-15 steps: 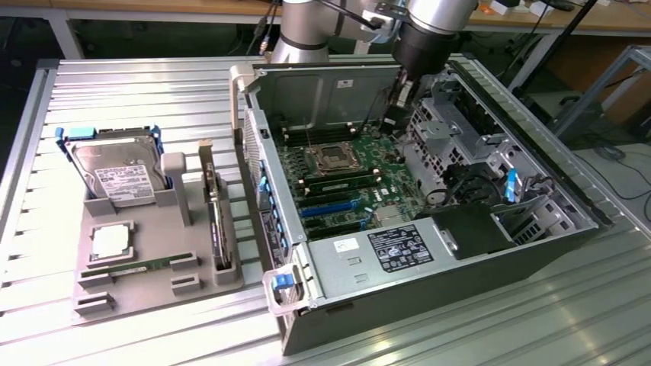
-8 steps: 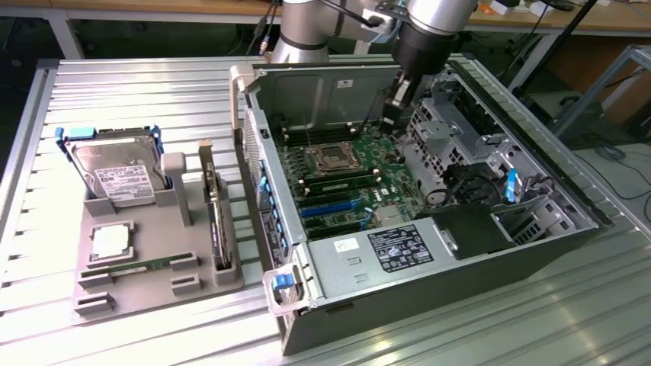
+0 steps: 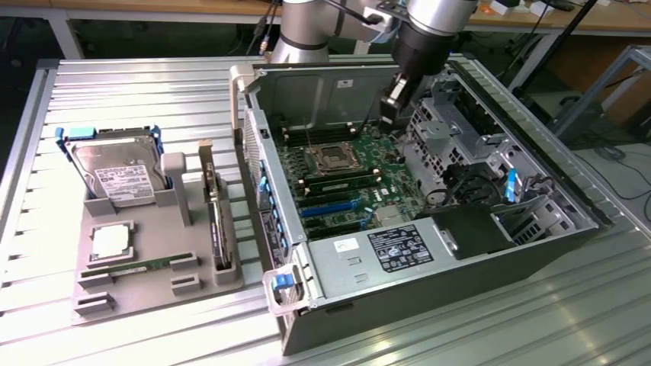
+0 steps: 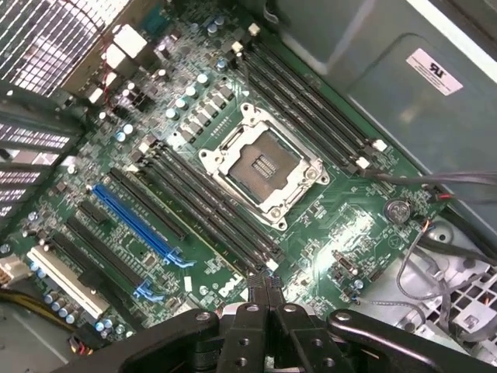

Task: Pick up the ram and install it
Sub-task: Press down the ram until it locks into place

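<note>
Backing the PC case (image 3: 428,252): slatted metal bench (image 3: 122,91).

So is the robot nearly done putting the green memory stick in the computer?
Nearly, it looks like. Done: one long green memory stick with black chips sits in a slot on the green motherboard. In hand: nothing; the jaws are shut and empty above the board. Left: I can't tell if the stick is clicked fully in. A matching stick lies in the grey tray.
</note>
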